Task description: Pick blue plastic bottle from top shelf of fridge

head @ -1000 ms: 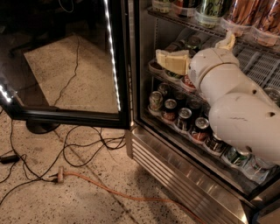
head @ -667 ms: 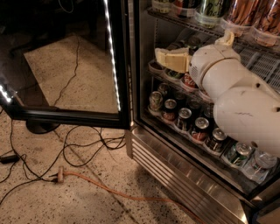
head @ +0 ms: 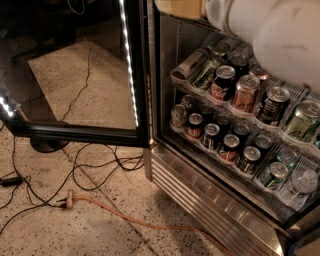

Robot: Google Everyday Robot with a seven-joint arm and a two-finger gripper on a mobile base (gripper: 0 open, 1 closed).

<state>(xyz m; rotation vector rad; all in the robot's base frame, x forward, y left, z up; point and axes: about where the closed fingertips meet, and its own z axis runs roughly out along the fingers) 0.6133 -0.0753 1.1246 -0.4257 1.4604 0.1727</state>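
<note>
The fridge (head: 200,200) stands at the right with its black-framed glass door (head: 75,130) swung open to the left. Only two lower wire shelves show, packed with cans (head: 222,82). The top shelf is out of view, and so is the blue plastic bottle. My white arm (head: 280,35) fills the upper right corner in front of the shelves. My gripper (head: 180,7) is the tan part at the very top edge, at the fridge opening, above the upper row of cans.
A clear water bottle (head: 300,186) stands at the right end of the lower shelf. A white LED strip (head: 129,65) edges the door. Black cables (head: 95,170) and an orange cord (head: 130,220) lie on the speckled floor in front.
My arm has risen clear of the lower shelves. The top shelf is hidden behind it, and my arm and gripper now sit at the top edge.
</note>
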